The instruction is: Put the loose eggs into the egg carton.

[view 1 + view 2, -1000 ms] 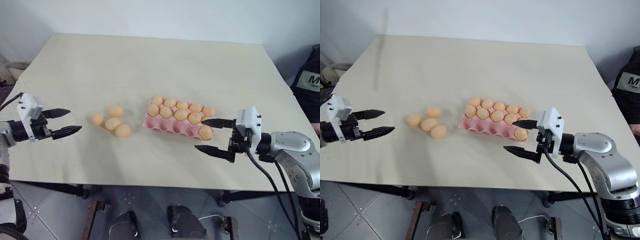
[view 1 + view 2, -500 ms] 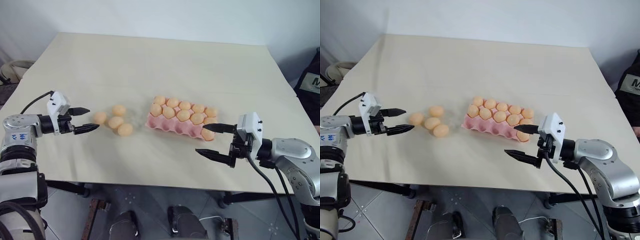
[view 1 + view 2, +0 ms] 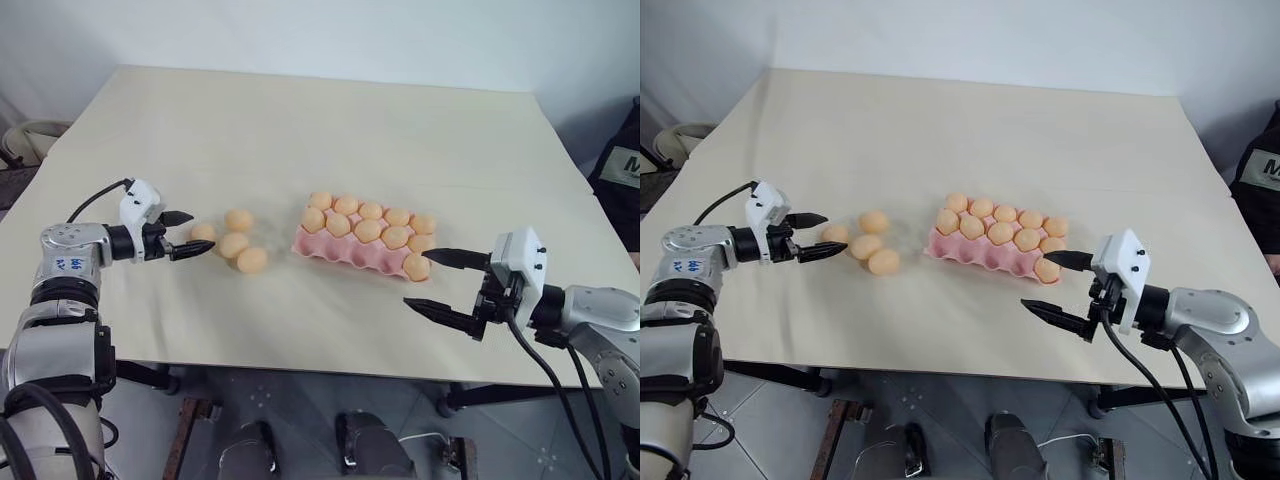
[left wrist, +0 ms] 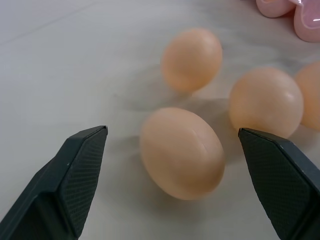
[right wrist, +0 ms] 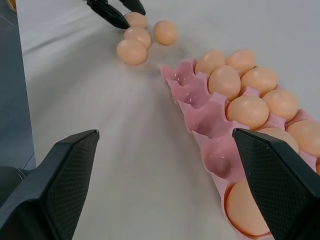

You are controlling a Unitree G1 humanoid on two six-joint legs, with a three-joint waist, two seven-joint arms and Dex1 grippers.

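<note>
- Loose eggs (image 3: 233, 241): four are seen on the tabletop (image 3: 300, 130), grouped in a small cluster well to the left of the egg carton (image 3: 350, 250).
- Each egg is smooth, matte and pale orange-tan, with an oval outline; no cracks or marks are visible in the left wrist view.
- Within the cluster, one egg lies farthest left, two sit close together in the middle, and one lies nearest the table's front edge.
- The egg carton is a flat, lidless pink tray with scalloped edges and three rows of cups. The two rear rows are filled with eggs of the same colour; the front row is shown with four empty cups and one egg at its right end.
- The left claw (image 3: 188, 233) is held wide open and empty, low over the tabletop. The leftmost egg (image 4: 181, 151) is bracketed between its fingertips (image 4: 82, 160) without contact being visible.
- The right claw (image 3: 440, 283) is spread wide and grips nothing. It is held just off the carton's right front corner, pointing toward the cluster.
</note>
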